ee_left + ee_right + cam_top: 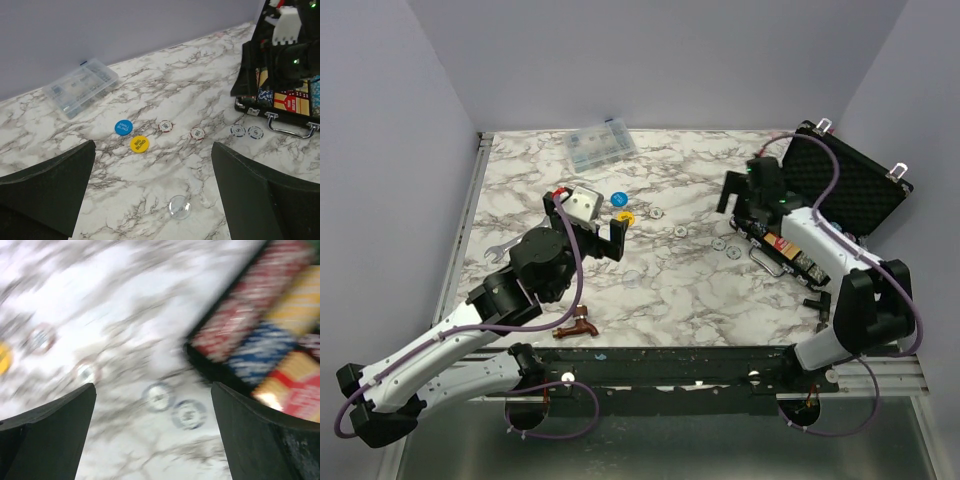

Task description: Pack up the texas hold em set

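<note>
Lying loose: one blue disc [123,127], one yellow disc [139,144], four chips [165,126].

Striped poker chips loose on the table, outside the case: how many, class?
4. Two red-edged chips lie right of the yellow disc; two blue-edged chips lie beside the case handle. Others may be hidden.
</note>
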Action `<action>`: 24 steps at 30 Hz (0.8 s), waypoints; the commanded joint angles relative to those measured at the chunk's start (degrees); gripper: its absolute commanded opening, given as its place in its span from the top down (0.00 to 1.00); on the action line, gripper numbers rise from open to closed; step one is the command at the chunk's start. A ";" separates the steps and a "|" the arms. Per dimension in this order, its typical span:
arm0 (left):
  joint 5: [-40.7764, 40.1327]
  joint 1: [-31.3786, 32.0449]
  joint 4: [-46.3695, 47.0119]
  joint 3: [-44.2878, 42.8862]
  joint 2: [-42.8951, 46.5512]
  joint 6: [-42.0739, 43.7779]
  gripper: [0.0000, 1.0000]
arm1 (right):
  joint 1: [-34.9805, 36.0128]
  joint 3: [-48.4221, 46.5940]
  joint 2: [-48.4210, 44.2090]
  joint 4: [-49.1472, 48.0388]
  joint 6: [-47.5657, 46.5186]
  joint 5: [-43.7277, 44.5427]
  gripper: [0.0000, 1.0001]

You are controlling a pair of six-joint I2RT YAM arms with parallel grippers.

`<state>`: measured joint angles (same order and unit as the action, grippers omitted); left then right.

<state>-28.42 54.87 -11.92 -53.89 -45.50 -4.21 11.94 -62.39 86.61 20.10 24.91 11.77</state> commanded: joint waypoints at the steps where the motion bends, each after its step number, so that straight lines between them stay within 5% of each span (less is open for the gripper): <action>1: -3.56 0.10 0.41 -1.09 0.93 -0.71 0.01 | 14.61 -1.59 1.40 -2.12 -6.83 -8.48 0.00; 10: -20.63 0.06 15.10 7.66 10.44 6.01 0.01 | 35.38 -3.80 15.65 -7.67 -1.87 -12.87 0.00; 24: -19.66 0.02 14.49 7.35 10.03 6.35 0.01 | 44.42 -10.57 25.02 -3.32 -6.72 -4.71 0.04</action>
<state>-47.37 54.87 2.87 -45.84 -35.57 1.87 54.46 -69.17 108.31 14.72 19.53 2.22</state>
